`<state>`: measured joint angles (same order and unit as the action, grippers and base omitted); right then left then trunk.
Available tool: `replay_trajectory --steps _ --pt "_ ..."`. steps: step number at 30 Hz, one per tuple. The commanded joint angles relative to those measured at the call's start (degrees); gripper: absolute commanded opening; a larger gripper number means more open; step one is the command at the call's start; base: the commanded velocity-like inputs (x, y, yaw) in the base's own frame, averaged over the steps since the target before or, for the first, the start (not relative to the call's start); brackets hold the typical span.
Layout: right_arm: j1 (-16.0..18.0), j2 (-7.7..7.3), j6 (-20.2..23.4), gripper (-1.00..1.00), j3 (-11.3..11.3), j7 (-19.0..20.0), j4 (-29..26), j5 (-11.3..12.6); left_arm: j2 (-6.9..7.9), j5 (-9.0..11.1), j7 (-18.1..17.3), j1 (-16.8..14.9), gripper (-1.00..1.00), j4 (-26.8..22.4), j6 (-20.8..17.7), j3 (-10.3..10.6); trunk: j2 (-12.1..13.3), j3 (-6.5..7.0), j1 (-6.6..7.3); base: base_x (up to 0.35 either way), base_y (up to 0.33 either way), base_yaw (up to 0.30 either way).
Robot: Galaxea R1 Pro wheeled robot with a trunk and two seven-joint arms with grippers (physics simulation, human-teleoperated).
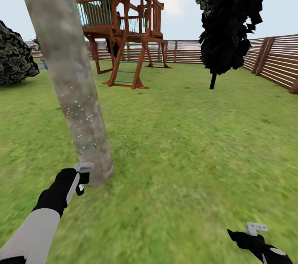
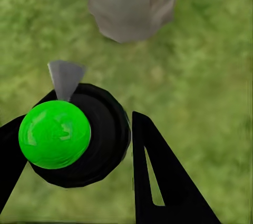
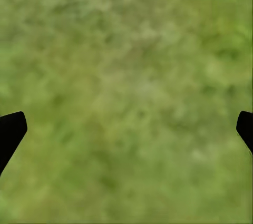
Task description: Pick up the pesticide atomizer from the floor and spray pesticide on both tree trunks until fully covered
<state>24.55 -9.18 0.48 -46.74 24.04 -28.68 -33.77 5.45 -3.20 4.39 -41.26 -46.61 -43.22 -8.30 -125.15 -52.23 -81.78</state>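
My left gripper [image 2: 79,145] pinched one pesticide atomizer [image 2: 74,134] beside one tree trunk [image 1: 68,69] flecked with white pesticide [image 1: 76,111]. My right gripper [image 3: 126,129] hung spread over grass [image 1: 186,140].

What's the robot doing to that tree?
The robot is in a grassy garden, spraying a tree. Its left end effector is shut on the pesticide atomizer, a small dark bottle with a bright green spot, held close to the base of the thick grey tree trunk. Tiny white specks of pesticide dot the lower trunk. The right end effector is open, holding nothing, low over the grass. A wooden playhouse and fence stand behind.
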Motion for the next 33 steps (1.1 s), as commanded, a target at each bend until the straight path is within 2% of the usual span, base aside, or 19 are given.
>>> replay_trajectory --steps 1,8,25,33 --pt "0.06 0.04 0.05 1.0 -0.46 0.48 -0.08 -0.42 -0.06 -0.41 -0.09 -0.05 -1.0 -0.06 -0.28 -0.05 -0.03 -0.05 0.0 0.118 -0.264 0.271" --pt "0.06 0.04 0.05 1.0 -0.43 0.49 -0.11 -0.42 -0.17 -0.37 -0.14 -0.05 -1.0 0.77 -0.28 0.03 -0.03 -0.05 0.0 0.106 -0.267 0.259" --pt "0.06 0.04 0.05 1.0 -0.46 0.48 -0.13 -0.42 -0.43 -0.4 -0.18 -0.05 -1.0 0.84 -0.28 0.03 -0.03 -0.05 0.0 0.115 -0.268 0.015" --pt "0.06 0.04 0.05 1.0 -0.46 0.48 -0.15 -0.42 -0.44 -0.4 -0.17 -0.05 -1.0 0.86 -0.28 0.03 -0.03 -0.05 0.0 0.121 -0.268 0.238"
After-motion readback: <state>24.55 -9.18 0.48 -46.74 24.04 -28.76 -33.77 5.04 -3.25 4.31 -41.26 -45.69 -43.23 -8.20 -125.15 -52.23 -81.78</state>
